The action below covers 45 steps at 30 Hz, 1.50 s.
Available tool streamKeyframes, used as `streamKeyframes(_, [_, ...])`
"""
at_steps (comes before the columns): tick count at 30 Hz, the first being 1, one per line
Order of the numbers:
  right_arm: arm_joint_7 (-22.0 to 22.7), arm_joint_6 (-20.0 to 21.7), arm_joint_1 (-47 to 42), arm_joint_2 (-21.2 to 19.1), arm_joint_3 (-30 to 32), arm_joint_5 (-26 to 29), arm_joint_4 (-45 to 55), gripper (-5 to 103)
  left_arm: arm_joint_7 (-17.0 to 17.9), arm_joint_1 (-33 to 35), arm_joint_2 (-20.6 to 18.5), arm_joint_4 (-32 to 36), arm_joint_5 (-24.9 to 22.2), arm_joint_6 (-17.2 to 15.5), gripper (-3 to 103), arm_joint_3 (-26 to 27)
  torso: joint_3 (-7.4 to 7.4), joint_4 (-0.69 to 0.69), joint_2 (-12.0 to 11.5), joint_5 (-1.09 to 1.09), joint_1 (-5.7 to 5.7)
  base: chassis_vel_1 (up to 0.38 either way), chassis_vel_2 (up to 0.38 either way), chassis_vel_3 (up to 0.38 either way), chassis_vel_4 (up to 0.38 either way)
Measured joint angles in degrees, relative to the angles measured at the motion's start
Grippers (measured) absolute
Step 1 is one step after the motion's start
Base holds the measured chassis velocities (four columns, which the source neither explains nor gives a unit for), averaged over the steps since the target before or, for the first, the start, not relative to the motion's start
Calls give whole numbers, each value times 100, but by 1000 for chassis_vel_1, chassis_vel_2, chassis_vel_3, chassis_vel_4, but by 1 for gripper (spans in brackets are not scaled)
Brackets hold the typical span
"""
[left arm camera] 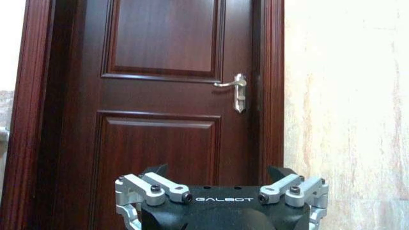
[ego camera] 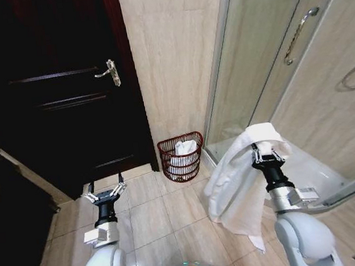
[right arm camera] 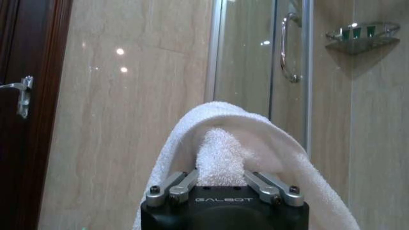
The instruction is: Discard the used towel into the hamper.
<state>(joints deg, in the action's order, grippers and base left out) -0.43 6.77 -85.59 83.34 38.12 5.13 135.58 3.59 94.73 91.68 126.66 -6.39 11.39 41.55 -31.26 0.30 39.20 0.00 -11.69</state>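
Observation:
A white towel (ego camera: 234,187) hangs draped over my right gripper (ego camera: 265,149), which is shut on it and held up at the right, in front of the shower. In the right wrist view the towel (right arm camera: 221,143) folds over the right gripper (right arm camera: 221,165), pinched between the jaws. The hamper (ego camera: 181,157), a reddish-brown openwork basket, stands on the floor against the tiled wall, ahead and left of the towel, with white cloth inside it. My left gripper (ego camera: 105,192) is held up at the left with its fingers spread, open and holding nothing; in its wrist view the left gripper (left arm camera: 221,179) faces the door.
A dark wooden door (ego camera: 65,87) with a metal handle (ego camera: 111,70) stands closed at the left. A glass shower enclosure (ego camera: 283,52) with a raised sill fills the right. A dark cabinet edge (ego camera: 7,208) is at far left. Tiled floor (ego camera: 161,217) lies between the arms and the hamper.

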Motion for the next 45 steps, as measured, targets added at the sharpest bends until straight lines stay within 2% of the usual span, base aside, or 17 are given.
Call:
streamKeyframes(11, [-19, 49, 16, -5, -14, 44, 90, 14, 17, 11, -88, 254, -148, -156, 100, 29, -168, 0, 292, 0, -124, 0, 0, 0, 0])
streamKeyframes(21, [1, 49, -30, -10, 22, 119, 116, 14, 19, 68, -30, 289, -149, -141, 100, -14, -293, -1, 511, 0, -217, 0, 0, 0, 0])
streamKeyframes(29, [2, 138, -22, 78, -80, -54, 165, 14, 47, -6, 21, 225, -202, -110, 100, -33, -411, -1, 723, 0, -311, 0, 0, 0, 0])
streamKeyframes(45, [74, 219, -3, 21, 11, -91, 255, 14, 26, -94, -60, 75, -346, -97, 100, -19, -646, 0, 1131, 0, -485, 0, 0, 0, 0])
